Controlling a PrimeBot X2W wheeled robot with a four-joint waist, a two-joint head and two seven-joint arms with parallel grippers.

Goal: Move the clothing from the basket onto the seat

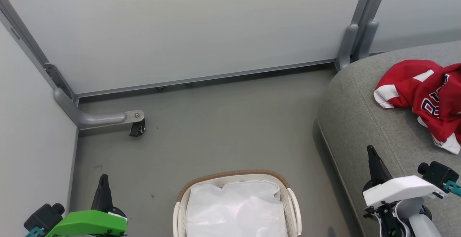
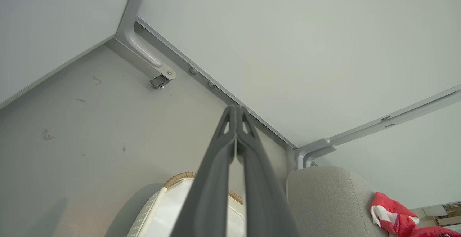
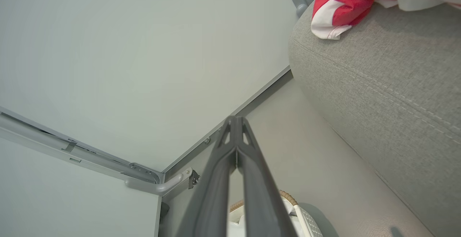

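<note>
**A:** Where is the clothing now?

**B:** The clothing (image 1: 426,93) lies on the seat (image 1: 360,121) as a crumpled red heap with white panels and dark letters. One part of it runs out of the head view at the right.

**A:** And the basket?

**B:** The basket (image 1: 230,175) stands on the floor (image 1: 223,129), between the two grippers and a little apart from the seat. Inside I see the white liner (image 1: 236,208) and no red cloth. Its near part is cut off by the picture, so about that part I cannot tell.

**A:** What do the grippers hold?

**B:** Nothing. The left gripper (image 1: 104,179) has its fingers pressed flat together, with no cloth between them. The right gripper (image 1: 370,152) is the same. Both point toward the wall (image 1: 201,28), well apart from the basket and the clothing.

**A:** Why are they held so?

**B:** I think it is a rest pose. There is nothing to carry, so the fingers are clenched, and arms low at the sides leave the basket and the seat free to see.

**A:** So the task is finished?

**B:** In my judgement yes, or nearly. The heap sits well in from the rounded edge, so it should not slide down.
</note>
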